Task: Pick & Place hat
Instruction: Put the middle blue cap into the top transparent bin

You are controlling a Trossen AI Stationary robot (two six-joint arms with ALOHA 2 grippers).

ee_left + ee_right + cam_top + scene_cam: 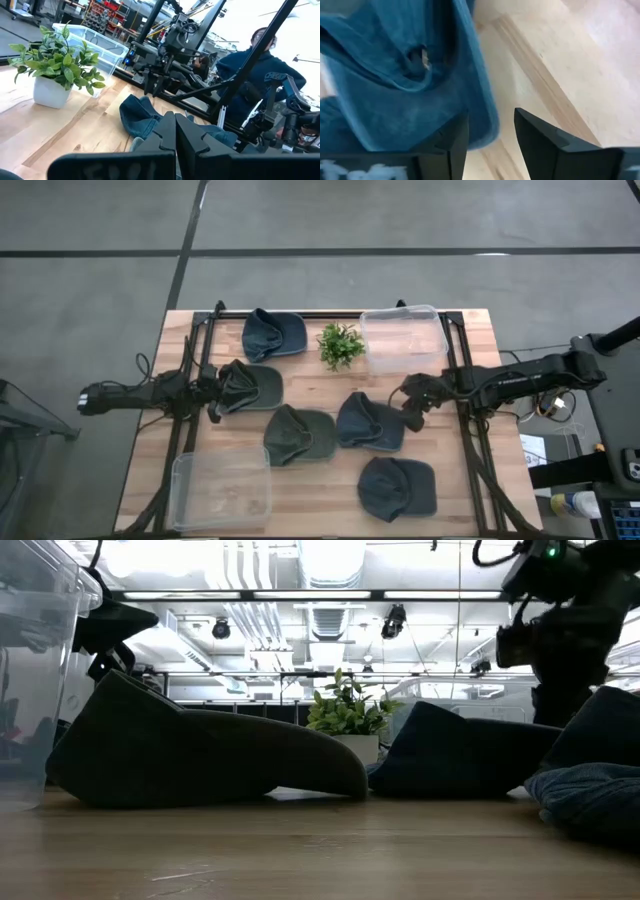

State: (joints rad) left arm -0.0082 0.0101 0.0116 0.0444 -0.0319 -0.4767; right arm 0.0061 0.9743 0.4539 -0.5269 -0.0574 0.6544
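The right gripper (412, 412) is lowered with fingers parted at the blue cap (368, 423) (mid-table, toward the right edge), holding nothing. The left gripper (222, 392), fingers pressed together, sits at the cap (250, 385) near the left edge.

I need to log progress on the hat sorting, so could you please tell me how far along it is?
Nothing looks done: both clear bins, one at the back and one at the front, hold no hats. In hand: nothing; the left gripper is shut above a dark cap, and the right gripper is lowered with jaws open beside a blue cap. Three more caps lie untouched.
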